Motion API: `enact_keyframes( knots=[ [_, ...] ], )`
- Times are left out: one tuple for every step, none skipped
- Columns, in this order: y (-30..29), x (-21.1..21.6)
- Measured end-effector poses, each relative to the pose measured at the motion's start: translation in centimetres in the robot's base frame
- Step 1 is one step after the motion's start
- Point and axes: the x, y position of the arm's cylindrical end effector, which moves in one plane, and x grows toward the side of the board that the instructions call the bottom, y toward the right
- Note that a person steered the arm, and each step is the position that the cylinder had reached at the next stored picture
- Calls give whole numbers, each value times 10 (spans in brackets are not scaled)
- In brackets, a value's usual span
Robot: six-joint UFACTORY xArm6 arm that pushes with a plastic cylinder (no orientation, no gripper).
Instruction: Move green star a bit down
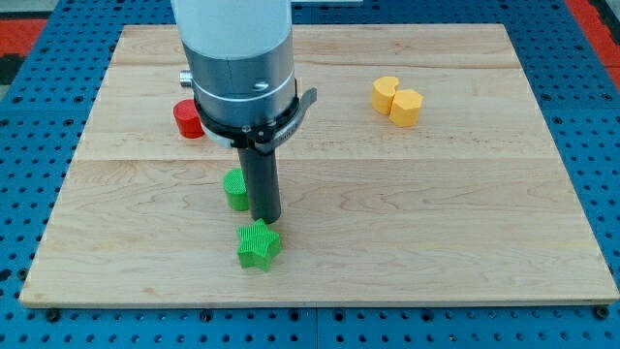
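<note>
The green star (pixel 259 244) lies on the wooden board (pixel 436 223) near the view's bottom, left of centre. My tip (pixel 265 218) stands just above the star, touching or nearly touching its upper edge. A second green block (pixel 235 188), shape unclear, sits right beside the rod on its left, partly hidden by it. The arm's grey and white body covers the board above the rod.
A red cylinder (pixel 188 119) sits at the upper left, partly behind the arm. Two yellow blocks, a heart (pixel 386 93) and a hexagon-like one (pixel 406 107), touch each other at the upper right. A blue pegboard (pixel 601 116) surrounds the board.
</note>
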Motion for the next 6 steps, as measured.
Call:
enact_keyframes(
  knots=[
    [0, -9],
    [36, -19],
    [67, -6],
    [73, 11],
    [42, 18],
    [2, 18]
  ],
)
